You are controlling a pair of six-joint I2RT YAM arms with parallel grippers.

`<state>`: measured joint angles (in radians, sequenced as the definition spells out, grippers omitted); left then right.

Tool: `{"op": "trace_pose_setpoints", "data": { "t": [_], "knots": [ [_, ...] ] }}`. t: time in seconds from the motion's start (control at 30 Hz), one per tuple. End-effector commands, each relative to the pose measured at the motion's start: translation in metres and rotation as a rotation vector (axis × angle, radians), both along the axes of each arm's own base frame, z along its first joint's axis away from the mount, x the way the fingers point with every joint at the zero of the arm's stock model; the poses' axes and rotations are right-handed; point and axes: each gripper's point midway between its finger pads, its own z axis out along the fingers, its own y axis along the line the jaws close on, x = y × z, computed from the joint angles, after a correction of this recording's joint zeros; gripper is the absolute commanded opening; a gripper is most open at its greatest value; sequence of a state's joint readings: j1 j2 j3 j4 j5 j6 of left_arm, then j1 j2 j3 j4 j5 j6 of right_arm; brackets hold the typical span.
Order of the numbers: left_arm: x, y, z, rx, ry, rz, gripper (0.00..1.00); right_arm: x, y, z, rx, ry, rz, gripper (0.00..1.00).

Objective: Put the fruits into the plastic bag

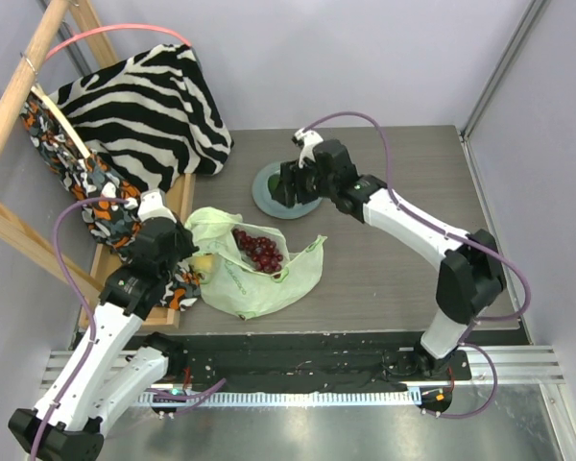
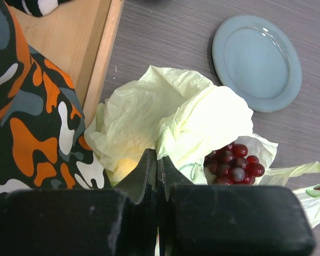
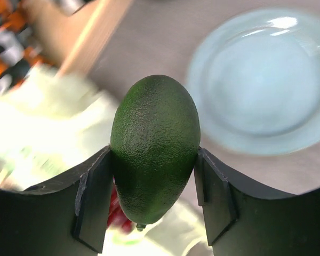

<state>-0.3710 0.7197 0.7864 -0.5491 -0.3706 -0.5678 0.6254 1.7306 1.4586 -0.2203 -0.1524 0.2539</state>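
My right gripper (image 3: 153, 176) grasps the green avocado (image 3: 154, 122) by its sides, up in the air by the grey-blue plate (image 3: 266, 80) near the bench's (image 1: 394, 269) far edge. My left gripper (image 2: 158, 165) is clenched on a fold of the plastic bag (image 2: 202, 117), which lies open toward the near-left corner, with the grape bunch (image 2: 233, 162) in its mouth.

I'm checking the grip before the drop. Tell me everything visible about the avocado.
The avocado is dark green, egg-shaped, whole, with finely pebbled skin and a small stem nub at its palm-side end. The right gripper clamps its sides, holding it off the table; nothing else touches it. Beyond it lie the blurred plastic bag and grey-blue plate.
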Motion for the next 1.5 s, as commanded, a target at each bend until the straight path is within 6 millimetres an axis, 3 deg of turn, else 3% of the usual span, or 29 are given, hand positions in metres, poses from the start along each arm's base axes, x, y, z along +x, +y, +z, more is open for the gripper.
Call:
{"op": "trace_pose_setpoints", "data": {
  "t": [0.0, 0.13, 0.3, 0.4, 0.63, 0.77, 1.1, 1.23, 1.47],
  "knots": [
    [0.012, -0.004, 0.017, -0.039, -0.057, 0.011, 0.00, -0.063, 0.023, -0.004, 0.061, 0.061, 0.189, 0.16],
    [0.012, -0.008, 0.014, -0.045, -0.043, -0.006, 0.00, -0.098, 0.033, 0.002, 0.029, 0.039, 0.294, 0.16],
    [0.013, -0.011, 0.013, -0.053, -0.039, -0.020, 0.00, -0.121, 0.044, -0.024, -0.071, 0.076, 0.365, 0.16],
    [0.012, -0.012, 0.013, -0.052, -0.031, -0.024, 0.00, -0.129, 0.052, -0.028, -0.093, 0.066, 0.387, 0.16],
    [0.007, -0.010, 0.011, -0.052, -0.030, -0.022, 0.00, -0.118, 0.059, -0.059, -0.168, 0.123, 0.366, 0.17],
    [0.004, -0.011, 0.010, -0.055, -0.021, -0.033, 0.00, -0.099, 0.082, -0.050, -0.147, 0.093, 0.367, 0.17],
    [0.002, -0.007, 0.011, -0.055, -0.032, -0.016, 0.00, -0.063, 0.110, -0.067, -0.224, 0.066, 0.274, 0.17],
    [0.003, -0.006, 0.013, -0.053, -0.039, -0.012, 0.00, -0.058, 0.114, -0.071, -0.284, 0.029, 0.237, 0.18],
    [0.003, -0.005, 0.014, -0.051, -0.043, -0.005, 0.00, -0.059, 0.118, -0.073, -0.314, 0.006, 0.223, 0.28]
  ]
}}
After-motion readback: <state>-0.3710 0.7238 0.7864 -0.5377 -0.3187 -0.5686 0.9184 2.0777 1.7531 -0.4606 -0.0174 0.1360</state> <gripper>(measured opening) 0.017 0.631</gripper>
